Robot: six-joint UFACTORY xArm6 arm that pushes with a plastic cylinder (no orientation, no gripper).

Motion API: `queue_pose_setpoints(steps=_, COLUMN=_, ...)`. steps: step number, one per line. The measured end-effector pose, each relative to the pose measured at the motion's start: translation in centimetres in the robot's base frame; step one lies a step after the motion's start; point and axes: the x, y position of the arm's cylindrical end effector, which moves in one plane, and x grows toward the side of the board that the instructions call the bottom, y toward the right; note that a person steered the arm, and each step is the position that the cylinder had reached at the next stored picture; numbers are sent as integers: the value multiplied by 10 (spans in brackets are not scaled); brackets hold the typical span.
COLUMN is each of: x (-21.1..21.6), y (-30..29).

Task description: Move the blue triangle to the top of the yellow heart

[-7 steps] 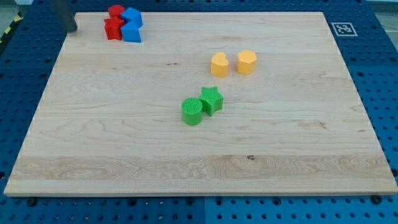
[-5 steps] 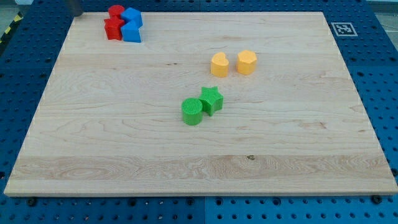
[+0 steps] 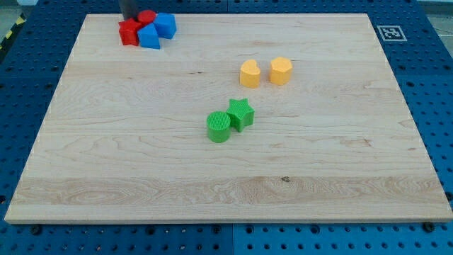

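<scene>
No readable writing shows; only a black-and-white marker sits at the board's upper right. The rod has no jaws. My tip stands in the upper left, touching a red block. The blue triangle lies just below; its pointing cannot be told. The yellow heart is well apart, right of centre.

no readable text; only a black-and-white square marker beside the board's top right corner.
</scene>
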Motion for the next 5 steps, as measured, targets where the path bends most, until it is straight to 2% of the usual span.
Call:
queue_pose_setpoints(steps=1, x=51, y=8)
queue_pose_setpoints(steps=2, x=51, y=8)
queue_pose_setpoints(steps=3, x=32, y=-3)
queue_pose_setpoints(steps=4, x=42, y=-15)
queue_pose_setpoints(steps=5, x=45, y=26)
